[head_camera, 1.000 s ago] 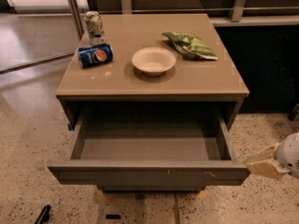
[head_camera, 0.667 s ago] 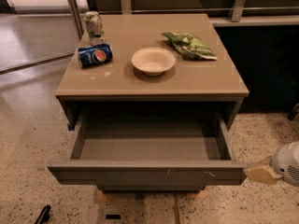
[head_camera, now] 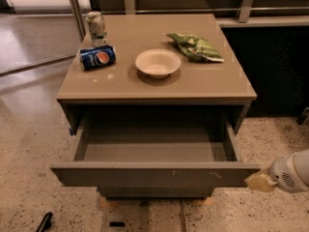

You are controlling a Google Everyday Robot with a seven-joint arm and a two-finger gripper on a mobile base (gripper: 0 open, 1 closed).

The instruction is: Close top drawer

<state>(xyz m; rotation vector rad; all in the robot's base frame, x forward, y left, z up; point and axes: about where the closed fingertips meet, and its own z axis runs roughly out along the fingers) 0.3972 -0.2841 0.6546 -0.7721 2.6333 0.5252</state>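
gripper (head_camera: 259,181) at approx 4 o'clock of frame, low, tan tip just beside the r end of the top drawer (head_camera: 145,174) front. touching or not: can't tell. spread vs pressed together: can't tell, only the tip + white housing show. top drawer is pulled far out toward 6 o'clock, nothing seen inside, scratched grey front facing cam.

judgement: gripper sits at front-face height bc the front has no handle, so closing means a flat push toward 12 o'clock. contact at the r end could skew the drawer; nearer centre looks safer. task basically not started, drawer wide open.

on cabinet top (head_camera: 159,88): pepsi can (head_camera: 97,57) on its side at 10 o'clock, upright can (head_camera: 96,27) behind it, white bowl (head_camera: 158,63) centre, green snack bag (head_camera: 195,46) at 1 o'clock. all above the drawer path, prob only at risk if it slams.
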